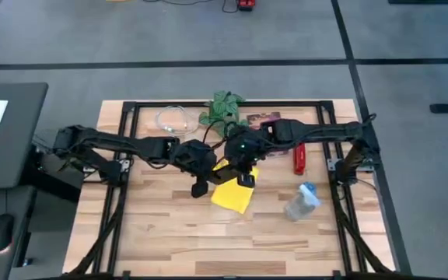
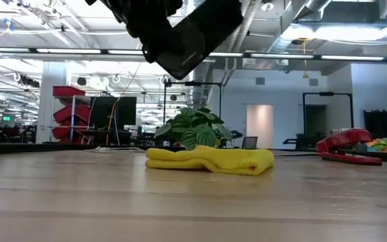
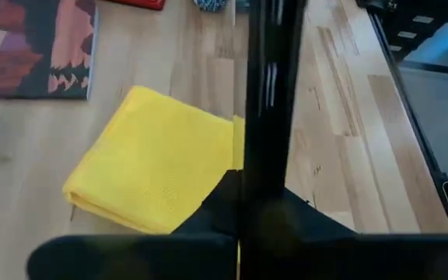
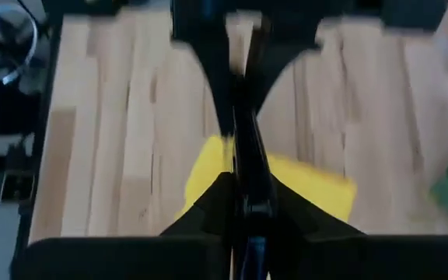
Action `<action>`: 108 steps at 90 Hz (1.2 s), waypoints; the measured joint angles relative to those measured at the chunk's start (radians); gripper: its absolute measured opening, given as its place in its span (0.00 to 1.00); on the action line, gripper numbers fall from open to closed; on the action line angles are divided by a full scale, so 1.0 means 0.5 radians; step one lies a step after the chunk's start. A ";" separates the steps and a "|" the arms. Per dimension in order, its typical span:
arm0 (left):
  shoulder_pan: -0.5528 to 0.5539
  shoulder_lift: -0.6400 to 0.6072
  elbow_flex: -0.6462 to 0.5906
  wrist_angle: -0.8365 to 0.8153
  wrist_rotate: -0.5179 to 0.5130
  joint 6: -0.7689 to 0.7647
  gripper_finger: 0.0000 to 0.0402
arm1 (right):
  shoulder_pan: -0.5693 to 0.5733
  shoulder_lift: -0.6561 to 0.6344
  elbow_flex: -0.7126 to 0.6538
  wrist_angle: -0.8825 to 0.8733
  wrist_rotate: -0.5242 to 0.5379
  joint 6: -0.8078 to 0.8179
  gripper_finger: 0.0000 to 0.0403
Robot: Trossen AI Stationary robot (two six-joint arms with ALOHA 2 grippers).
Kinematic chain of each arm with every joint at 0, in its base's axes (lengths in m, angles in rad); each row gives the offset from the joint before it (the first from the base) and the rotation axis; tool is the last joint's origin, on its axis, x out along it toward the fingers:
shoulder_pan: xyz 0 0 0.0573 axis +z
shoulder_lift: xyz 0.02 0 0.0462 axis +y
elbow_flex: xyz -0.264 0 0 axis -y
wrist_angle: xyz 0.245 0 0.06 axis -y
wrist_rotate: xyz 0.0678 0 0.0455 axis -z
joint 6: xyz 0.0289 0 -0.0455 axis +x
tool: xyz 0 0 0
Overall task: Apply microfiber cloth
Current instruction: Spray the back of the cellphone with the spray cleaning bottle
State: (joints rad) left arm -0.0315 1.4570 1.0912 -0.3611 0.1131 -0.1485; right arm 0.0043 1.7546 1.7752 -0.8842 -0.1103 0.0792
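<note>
Left of the table's centre in the high view, the left gripper [image 1: 200, 187] is seen just beside the near-left edge of the microfiber cloth [image 1: 233, 194]; in the left wrist view its fingers [image 3: 264, 117] hold a thin black slab, seen edge-on as one dark bar. The cloth is laid folded on the wooden table [image 1: 169, 233], roughly at its middle, and is shown in the low view as a low yellow heap [image 2: 210, 160]. Directly over the cloth's far edge the right gripper [image 1: 243, 177] is positioned, its fingers [image 4: 243, 155] likewise closed on the slab, seen as one narrow dark line in the right wrist view, with the yellow fabric [image 4: 317, 190] visible below them; whether the cloth is touched cannot be told. Behind the cloth a green plant [image 1: 224, 107] and a dark red booklet [image 1: 259, 120] are found. Farther right a red tool [image 1: 300, 158] is laid, and nearer the front a clear bottle [image 1: 302, 202] is standing.
</note>
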 joint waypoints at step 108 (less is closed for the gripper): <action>0.004 0.001 0.003 0.179 -0.279 -0.167 0.00 | 0.943 -0.924 -0.194 -1.367 -0.043 1.510 0.69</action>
State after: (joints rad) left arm -0.0296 1.4574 1.0927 -0.2714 -0.0265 -0.2321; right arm 0.4760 1.2928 1.6780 -1.5678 -0.1318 0.8340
